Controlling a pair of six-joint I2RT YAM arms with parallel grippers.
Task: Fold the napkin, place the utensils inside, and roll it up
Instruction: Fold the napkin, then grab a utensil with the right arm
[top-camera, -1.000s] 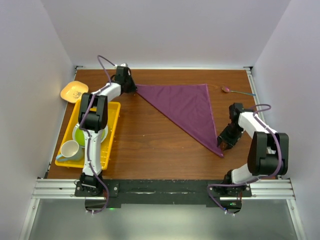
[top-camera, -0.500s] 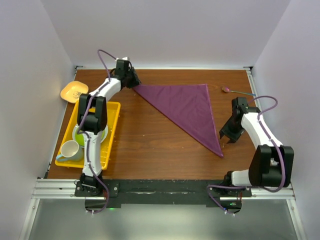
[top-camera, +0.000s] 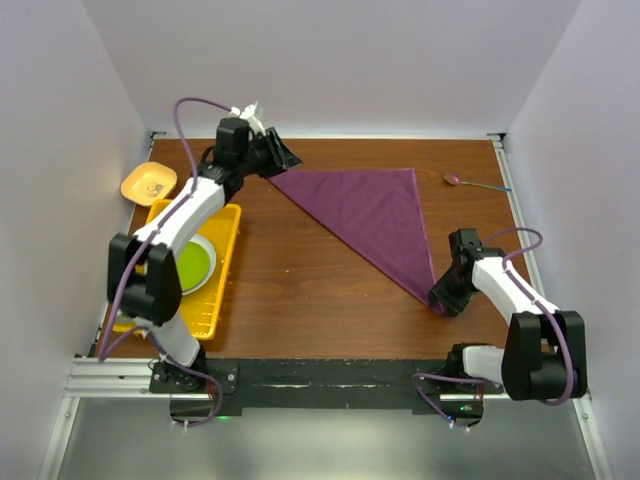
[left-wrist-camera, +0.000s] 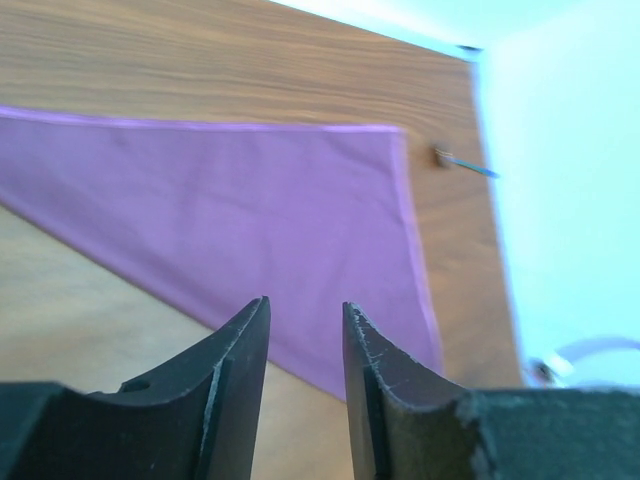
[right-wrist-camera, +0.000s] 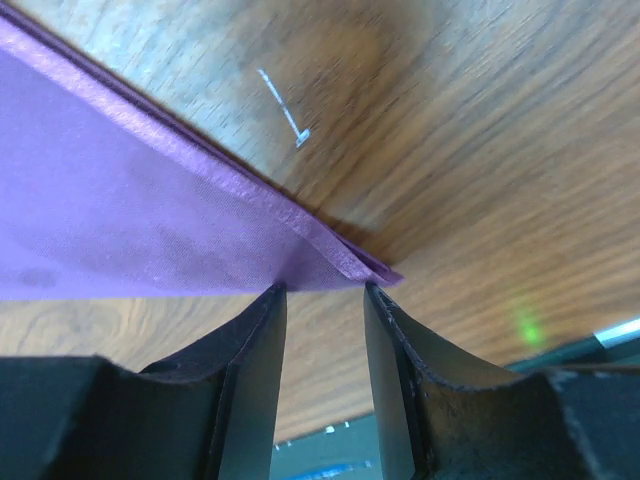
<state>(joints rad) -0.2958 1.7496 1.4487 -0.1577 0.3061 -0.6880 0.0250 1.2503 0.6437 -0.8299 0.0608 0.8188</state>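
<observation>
Straddling the napkin's (right-wrist-camera: 150, 220) near corner, the right fingers (right-wrist-camera: 250, 380) stand parted; left fingers (left-wrist-camera: 235, 380) parted, empty.

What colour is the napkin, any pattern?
The napkin is plain plum purple, unpatterned; top external view shows it best.

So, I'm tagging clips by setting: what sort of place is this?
Likely a lab test cell: white walls box in a wooden table, staged with a purple napkin and yellow dish tray.
</observation>
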